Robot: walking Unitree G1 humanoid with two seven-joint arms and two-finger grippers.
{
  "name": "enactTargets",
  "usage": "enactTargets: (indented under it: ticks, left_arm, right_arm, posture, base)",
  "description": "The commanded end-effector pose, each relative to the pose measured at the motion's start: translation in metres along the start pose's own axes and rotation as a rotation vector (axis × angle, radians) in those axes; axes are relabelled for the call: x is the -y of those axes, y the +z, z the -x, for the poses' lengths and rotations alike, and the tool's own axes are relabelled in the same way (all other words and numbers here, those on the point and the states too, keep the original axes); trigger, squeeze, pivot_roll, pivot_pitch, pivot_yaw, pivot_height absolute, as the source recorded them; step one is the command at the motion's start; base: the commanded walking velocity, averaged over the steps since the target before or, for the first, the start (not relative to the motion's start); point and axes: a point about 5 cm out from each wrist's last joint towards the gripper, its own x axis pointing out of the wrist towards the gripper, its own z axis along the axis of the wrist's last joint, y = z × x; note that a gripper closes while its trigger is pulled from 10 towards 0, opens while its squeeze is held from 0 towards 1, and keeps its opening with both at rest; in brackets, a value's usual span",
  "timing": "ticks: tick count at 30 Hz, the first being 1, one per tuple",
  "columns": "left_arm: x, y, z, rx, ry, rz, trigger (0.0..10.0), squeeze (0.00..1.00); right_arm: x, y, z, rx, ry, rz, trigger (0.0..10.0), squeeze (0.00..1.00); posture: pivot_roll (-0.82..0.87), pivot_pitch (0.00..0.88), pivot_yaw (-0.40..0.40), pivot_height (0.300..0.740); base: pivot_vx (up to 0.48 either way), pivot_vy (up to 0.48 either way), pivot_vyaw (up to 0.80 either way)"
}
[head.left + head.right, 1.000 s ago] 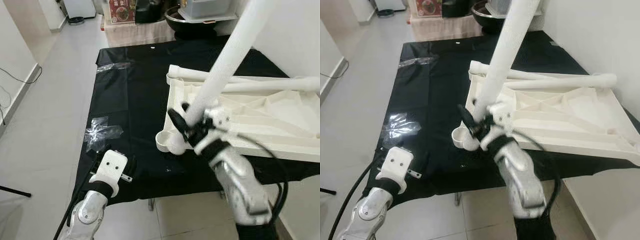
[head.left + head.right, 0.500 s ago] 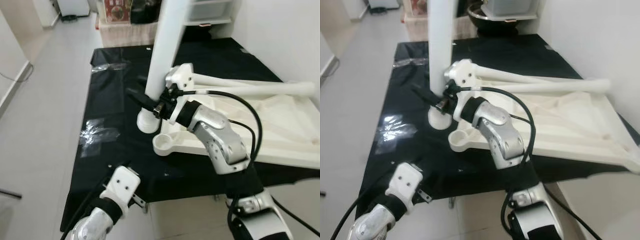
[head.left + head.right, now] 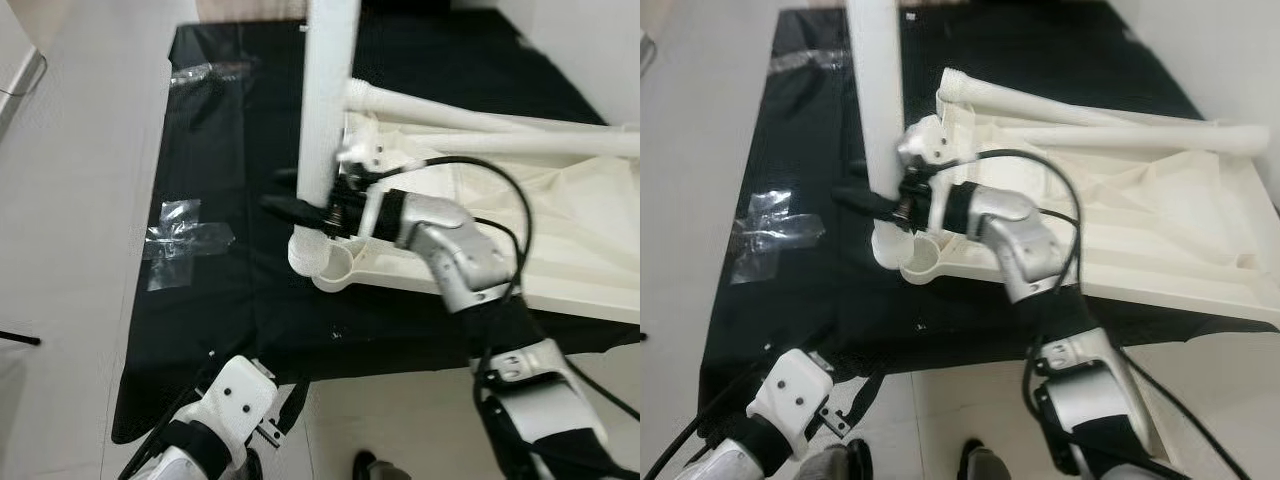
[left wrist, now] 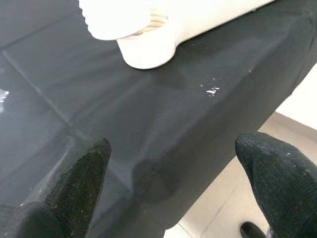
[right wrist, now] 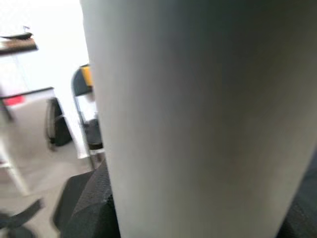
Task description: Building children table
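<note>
Three white table legs are showing: one leg standing upright and two legs lying across the one overturned white tabletop. One black cloth is covering the surface. Two patches of clear tape are sticking to it. Two pincers, right pincer and left pincer, are showing.

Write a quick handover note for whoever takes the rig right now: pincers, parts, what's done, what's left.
Right pincer: shut on the upright white table leg, just above its base.
Left pincer: open, idle at the near edge of the black-covered table.
Upturned white tabletop lies on the cover; two more legs rest across it.
Done: leg stands by the corner socket.
Left: seating is unconfirmed; fit the remaining legs.
</note>
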Motion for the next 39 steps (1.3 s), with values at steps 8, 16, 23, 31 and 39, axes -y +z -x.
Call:
enactTargets:
  ticks: [8, 16, 23, 31, 39]
  left_arm:
    - [0.005, 0.000, 0.012, -0.042, -0.030, -0.013, 10.0, 0.00]
    - [0.005, 0.001, 0.016, -0.052, -0.037, -0.021, 10.0, 0.00]
    - [0.005, 0.002, 0.019, -0.057, -0.043, -0.021, 10.0, 0.00]
    - [0.007, 0.005, 0.020, -0.057, -0.049, -0.017, 10.0, 0.00]
    - [0.010, 0.007, 0.017, -0.046, -0.045, -0.008, 10.0, 0.00]
  right_arm:
    - [0.009, 0.017, 0.017, 0.018, 0.107, 0.067, 10.0, 0.00]
    - [0.014, 0.019, 0.022, -0.019, 0.149, 0.110, 10.0, 0.00]
    - [0.016, 0.019, 0.016, -0.054, 0.169, 0.149, 10.0, 0.00]
    - [0.009, 0.015, 0.003, -0.067, 0.249, 0.164, 10.0, 0.00]
    - [-0.002, 0.010, -0.007, -0.106, 0.385, 0.142, 10.0, 0.00]
  posture:
    - [0.10, 0.362, -0.012, 0.740]
    - [0.12, 0.364, 0.003, 0.740]
    - [0.12, 0.371, 0.009, 0.740]
    - [0.12, 0.385, 0.002, 0.740]
    - [0.10, 0.392, -0.021, 0.740]
  base:
    - [0.000, 0.000, 0.00]
    - [0.000, 0.000, 0.00]
    - [0.000, 0.000, 0.00]
    - [0.000, 0.000, 0.00]
    - [0.000, 0.000, 0.00]
